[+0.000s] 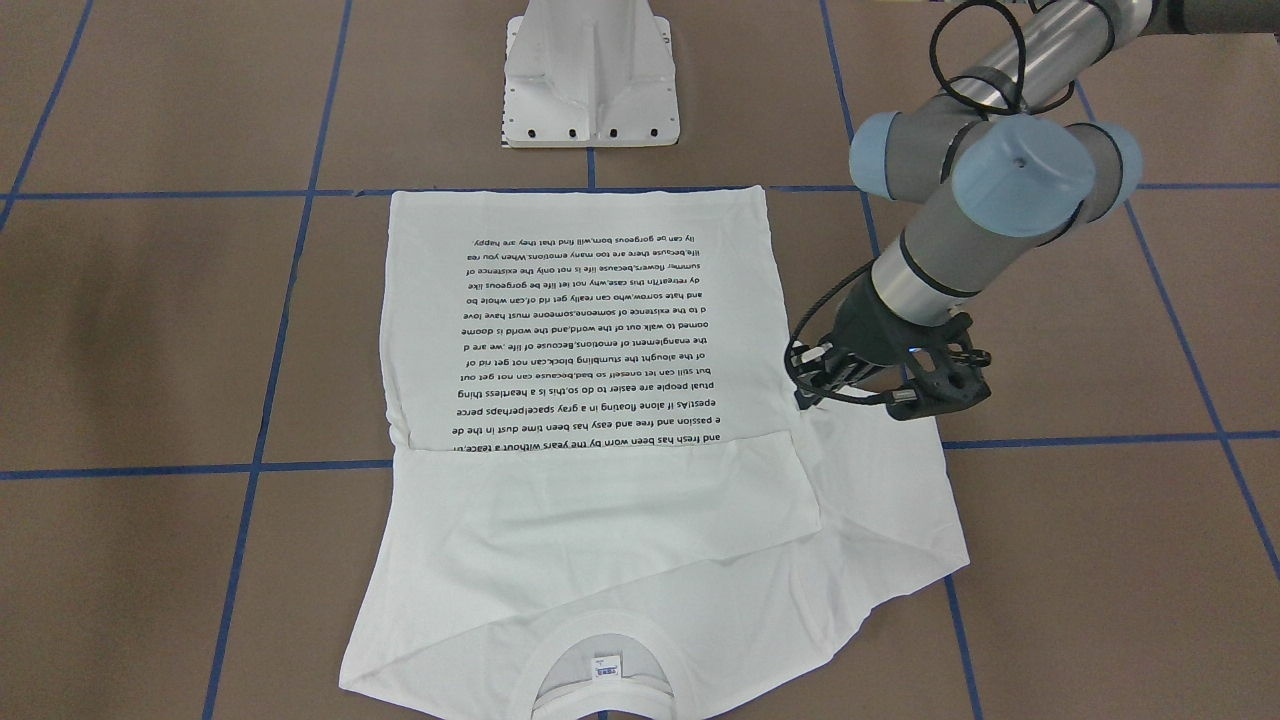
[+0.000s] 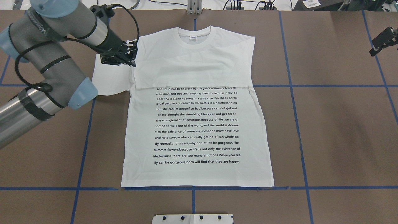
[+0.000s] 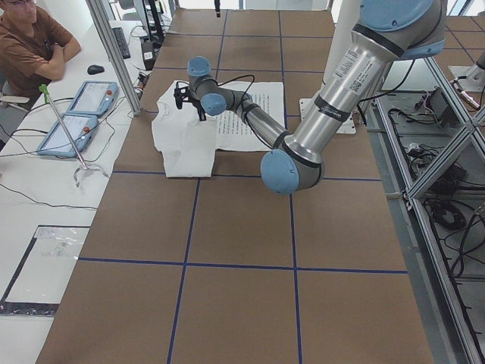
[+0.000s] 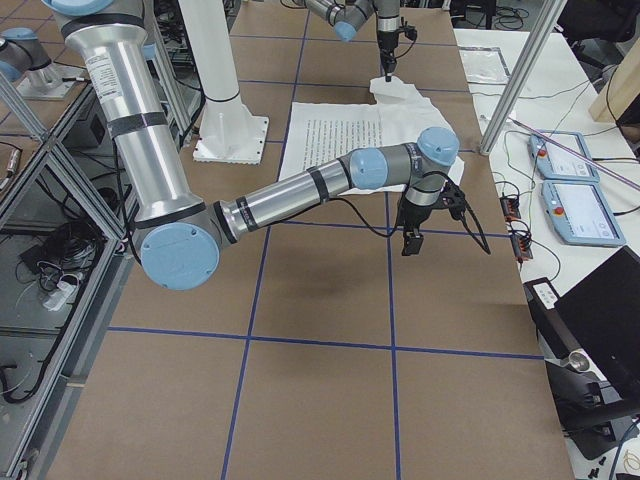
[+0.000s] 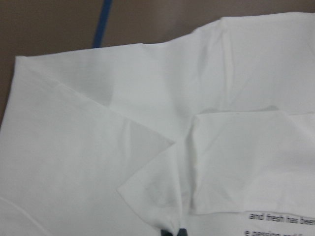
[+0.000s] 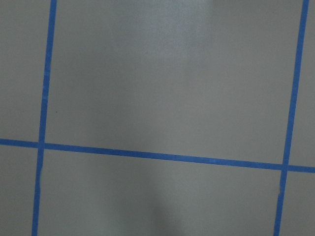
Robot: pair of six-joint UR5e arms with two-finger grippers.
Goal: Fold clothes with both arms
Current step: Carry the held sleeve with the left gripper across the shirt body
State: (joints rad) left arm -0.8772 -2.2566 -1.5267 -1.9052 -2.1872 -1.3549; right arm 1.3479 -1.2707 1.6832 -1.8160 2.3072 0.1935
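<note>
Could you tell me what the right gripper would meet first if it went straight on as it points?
Most likely the bare brown table: the right gripper points straight down, off the T-shirt, and its wrist view shows only tabletop.

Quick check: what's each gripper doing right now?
Left gripper: closed, pinching the T-shirt at the sleeve fold.
Right gripper: over the bare table, holding nothing; whether it is open or closed cannot be told.

Bare tabletop (image 2: pixel 335 133) is lying open on the T-shirt's (image 2: pixel 199 62) right; the left arm (image 2: pixel 53 65) is blocking its left sleeve side.
</note>
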